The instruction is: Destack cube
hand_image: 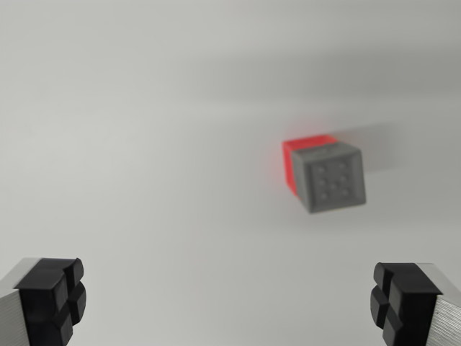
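Note:
A grey cube (330,178) with raised studs on its top face sits stacked on a red cube (297,156), whose red side and edge show toward the wrist view's left and top. The stack stands on a plain white surface, right of the picture's middle. My gripper (229,303) hangs above the surface, open wide, with one black fingertip (54,297) at the bottom left corner and the other at the bottom right. Nothing lies between the fingers. The stack is beyond the fingertips and nearer the right one.
A white tabletop (144,144) fills the whole view. A faint grey shadow band runs across the upper right behind the cubes.

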### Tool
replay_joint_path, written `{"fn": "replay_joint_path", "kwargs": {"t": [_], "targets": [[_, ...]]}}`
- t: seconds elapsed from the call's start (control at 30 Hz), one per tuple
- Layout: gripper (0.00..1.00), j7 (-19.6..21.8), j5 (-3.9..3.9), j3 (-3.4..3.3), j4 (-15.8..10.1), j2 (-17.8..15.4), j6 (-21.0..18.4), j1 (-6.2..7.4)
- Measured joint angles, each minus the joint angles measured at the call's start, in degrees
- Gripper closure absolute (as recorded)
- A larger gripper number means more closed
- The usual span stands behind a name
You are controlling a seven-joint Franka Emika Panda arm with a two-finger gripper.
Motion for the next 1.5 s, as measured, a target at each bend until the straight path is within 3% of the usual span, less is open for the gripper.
{"fn": "replay_joint_path", "kwargs": {"t": [0.87, 1.5], "targets": [[0.00, -1.53, 0.13, -0.21, -0.97, 0.55, 1.09, -0.55], [0.00, -7.57, 1.37, -0.82, -4.04, 3.01, 5.58, -2.87]]}}
